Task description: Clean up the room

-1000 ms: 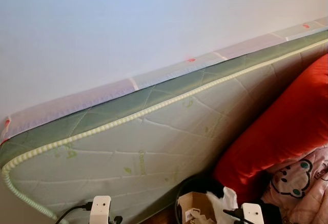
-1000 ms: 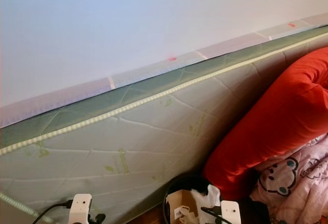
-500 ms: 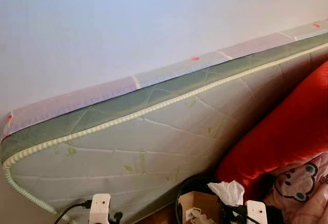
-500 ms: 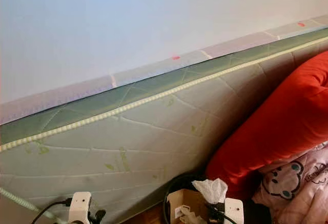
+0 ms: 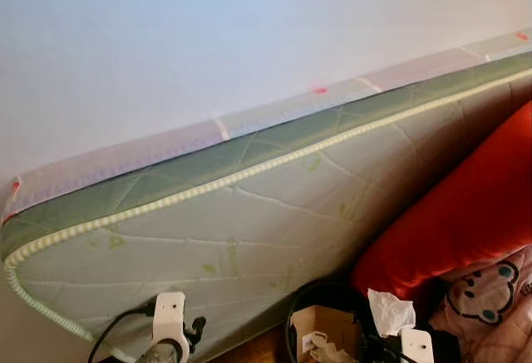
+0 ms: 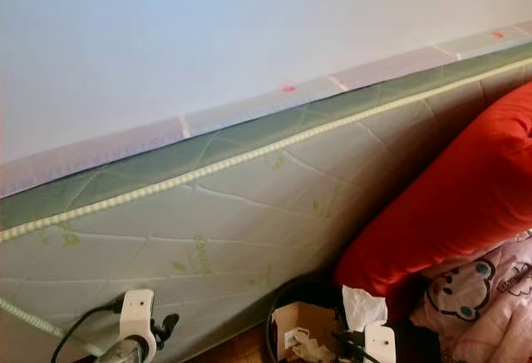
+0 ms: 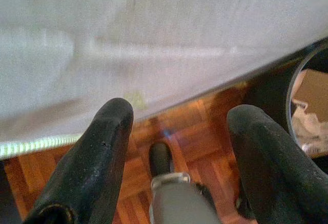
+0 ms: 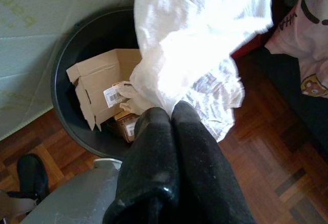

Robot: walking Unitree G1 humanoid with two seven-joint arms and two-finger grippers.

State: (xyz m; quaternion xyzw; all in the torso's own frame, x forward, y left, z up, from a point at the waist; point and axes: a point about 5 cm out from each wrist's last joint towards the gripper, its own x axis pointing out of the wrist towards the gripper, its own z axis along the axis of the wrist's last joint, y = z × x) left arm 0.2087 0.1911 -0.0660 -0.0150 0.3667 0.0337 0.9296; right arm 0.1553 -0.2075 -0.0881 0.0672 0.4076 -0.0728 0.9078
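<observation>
Since a second ago the tissue (image 8: pixel 200 55) has come up into sight above the bin (image 8: pixel 72 116), and the left arm has moved slightly. The right gripper (image 8: pixel 171 114) pinches the tissue, fingers closed on it, just over the bin's rim. The bin holds a cardboard box (image 8: pixel 102 88) and scraps. The left gripper (image 7: pixel 177 131) hangs with fingers wide apart over the wood floor (image 7: pixel 200 137), beside the mattress (image 5: pixel 249 230).

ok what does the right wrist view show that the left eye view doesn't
The right wrist view shows the right pincer shut on the white tissue, labelled boxes inside the black bin, and parquet floor. The left eye view shows the wall, the red pillow and the long green mattress. Both show bin, cardboard box and tissue.
</observation>
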